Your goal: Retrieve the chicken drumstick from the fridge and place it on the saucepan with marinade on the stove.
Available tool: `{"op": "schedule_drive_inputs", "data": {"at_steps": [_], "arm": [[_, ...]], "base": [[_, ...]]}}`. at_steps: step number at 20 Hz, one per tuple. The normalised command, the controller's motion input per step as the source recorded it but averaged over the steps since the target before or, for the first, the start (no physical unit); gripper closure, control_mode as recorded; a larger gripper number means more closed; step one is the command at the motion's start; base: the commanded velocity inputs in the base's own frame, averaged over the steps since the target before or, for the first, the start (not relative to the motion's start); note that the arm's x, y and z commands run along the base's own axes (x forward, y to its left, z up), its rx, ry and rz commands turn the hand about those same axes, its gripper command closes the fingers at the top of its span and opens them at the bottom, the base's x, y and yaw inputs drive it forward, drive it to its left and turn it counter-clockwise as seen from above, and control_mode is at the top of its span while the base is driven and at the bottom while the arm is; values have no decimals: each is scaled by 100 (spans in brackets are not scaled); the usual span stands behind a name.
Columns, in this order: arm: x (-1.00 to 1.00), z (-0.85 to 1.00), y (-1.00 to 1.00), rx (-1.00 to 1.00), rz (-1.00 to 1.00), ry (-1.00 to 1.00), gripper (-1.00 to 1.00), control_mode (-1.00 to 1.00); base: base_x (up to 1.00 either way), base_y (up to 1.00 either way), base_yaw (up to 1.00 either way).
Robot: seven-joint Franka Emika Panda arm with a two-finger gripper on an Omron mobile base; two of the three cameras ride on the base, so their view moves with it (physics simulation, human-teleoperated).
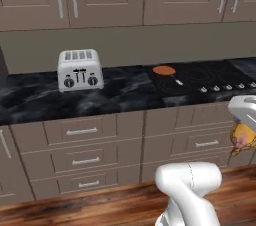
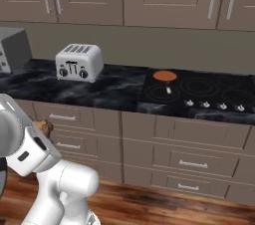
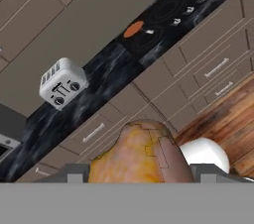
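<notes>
Gripper clamped on chicken drumstick, before black marble counter bearing toaster and stove.

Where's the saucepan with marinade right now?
The saucepan with marinade sits on the stove's back-left burner, right of the toaster in both base views, its handle pointing toward the knobs.
</notes>
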Motion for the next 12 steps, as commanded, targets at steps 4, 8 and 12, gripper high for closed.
{"op": "schedule_drive_inputs", "data": {"at_steps": [4, 8, 12], "arm": [[0, 0, 0, 0, 0, 0, 100, 100], [0, 0, 0, 0, 0, 0, 100, 100], [0, 0, 0, 0, 0, 0, 100, 100]], "base": [[29, -81, 0], [38, -74, 1], [52, -64, 0]]}}
